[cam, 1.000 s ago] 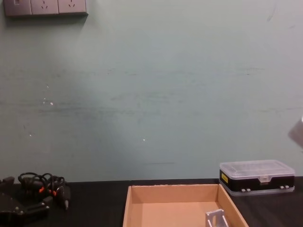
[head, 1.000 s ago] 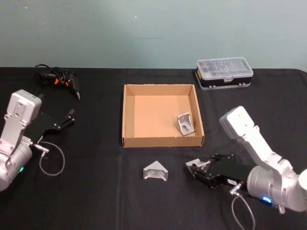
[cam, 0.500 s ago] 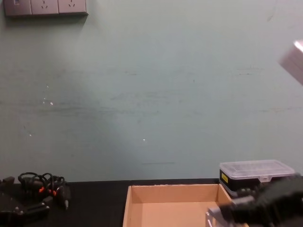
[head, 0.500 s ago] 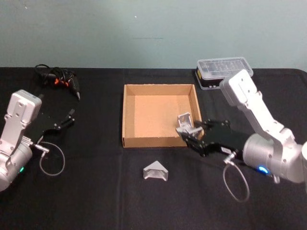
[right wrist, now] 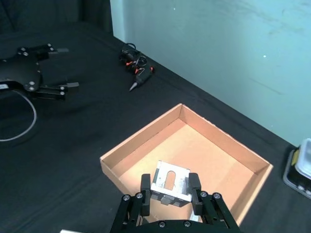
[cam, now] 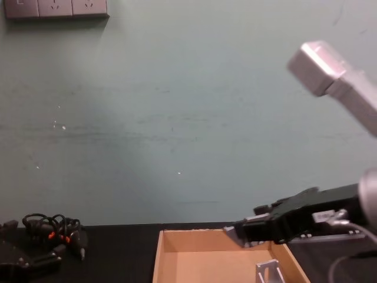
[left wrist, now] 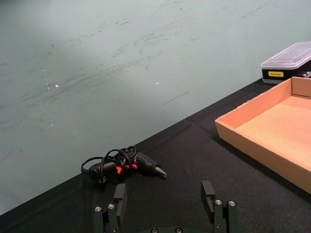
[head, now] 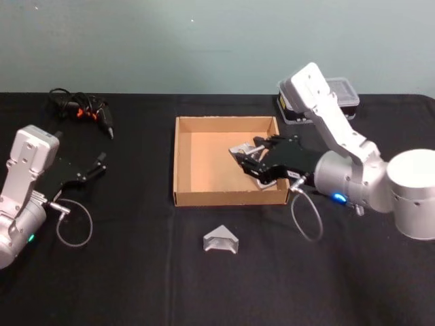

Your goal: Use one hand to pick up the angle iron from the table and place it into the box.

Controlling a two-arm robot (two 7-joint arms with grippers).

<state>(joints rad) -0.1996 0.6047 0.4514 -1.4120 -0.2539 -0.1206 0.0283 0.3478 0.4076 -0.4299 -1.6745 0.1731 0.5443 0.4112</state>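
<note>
The right gripper (head: 246, 160) had been swung in from the box's front right corner, where it was caught half a second before, and was now found above the right half of the box (head: 175, 163), near the frame's centre. Its jaws were clamped on the held angle iron (right wrist: 170, 182), whose slotted face was turned toward the wrist camera. In the chest view the right gripper (cam: 238, 230) was seen level with the box's rear rim, clear of the floor. A second angle iron (cam: 268, 272) was left standing on the box floor just below and right of it. Bare cardboard was offered to the left and rear, inside low walls. A third angle iron (head: 221, 241) was lying on the table (head: 136, 272) in front of the box's front wall, lower centre. The left gripper (head: 102, 165) was parked at the left edge, jaws spread, well apart from the box.
</note>
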